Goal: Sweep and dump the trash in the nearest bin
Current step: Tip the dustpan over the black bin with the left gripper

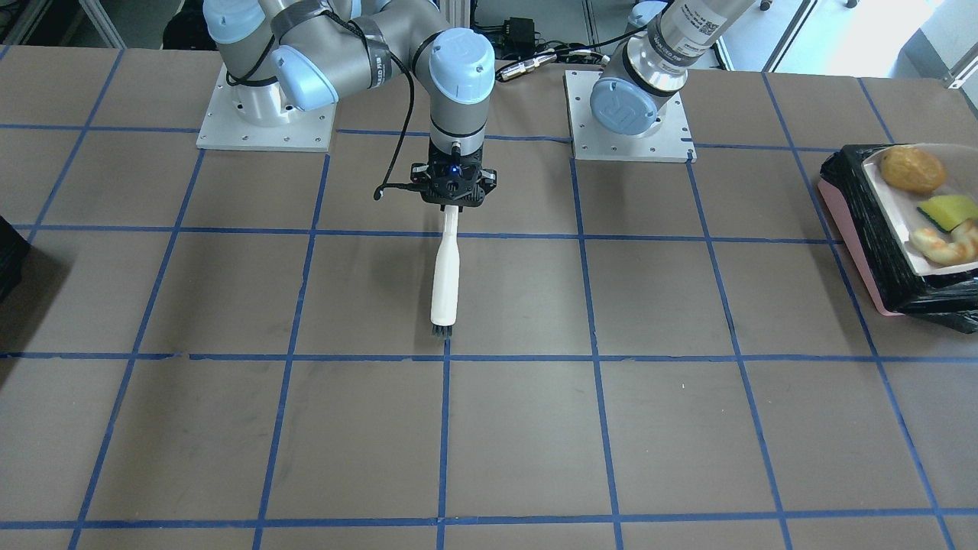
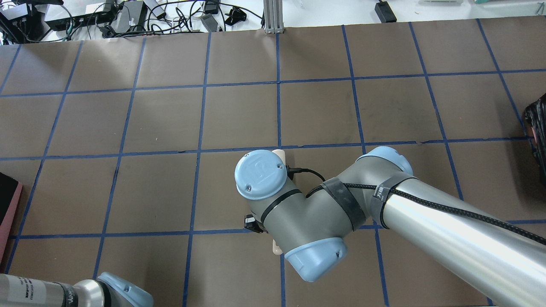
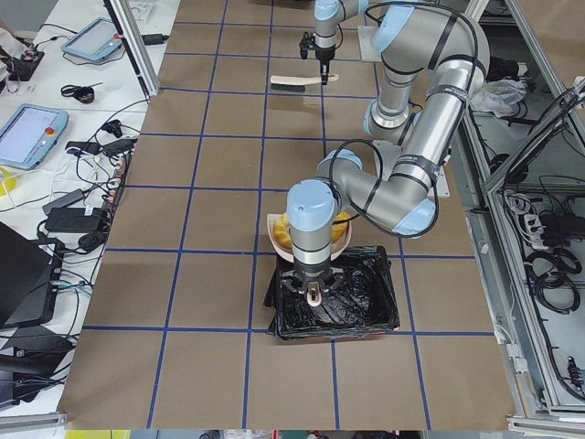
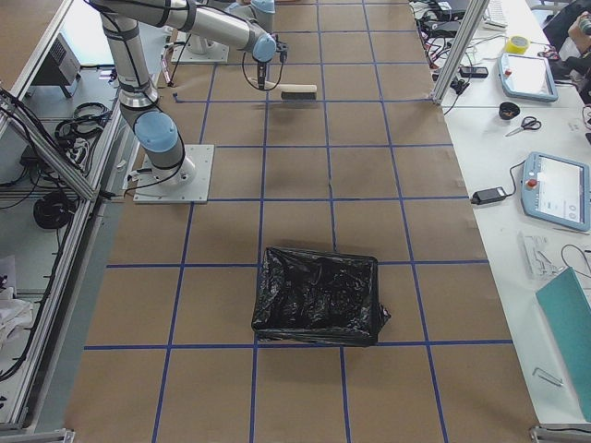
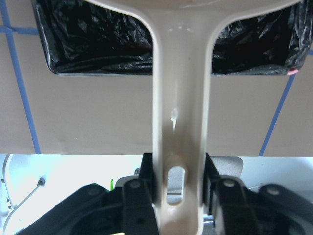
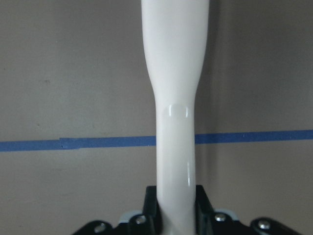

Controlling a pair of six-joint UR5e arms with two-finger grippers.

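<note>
1. We find the trash, a golden-brown lump (image 1: 911, 169) and a green-skinned piece (image 1: 950, 211), lying on a pale dustpan (image 1: 890, 202).
2. The dustpan hangs over the bin (image 1: 848, 195), which stands at the end of the surface (image 1: 535, 428) on the robot's left.
3. The left jaws pinch the dustpan's handle.
4. The right jaws pinch a white brush (image 1: 445, 275), pointing away from the robot, well apart from the bin.

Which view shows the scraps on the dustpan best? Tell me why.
Exterior front-facing: the scraps lie unobstructed on the dustpan over the bin at its right edge. Exterior left gives only a yellowish glimpse behind the left arm's wrist. The left wrist view shows just the dustpan's handle; the rest show none.
</note>
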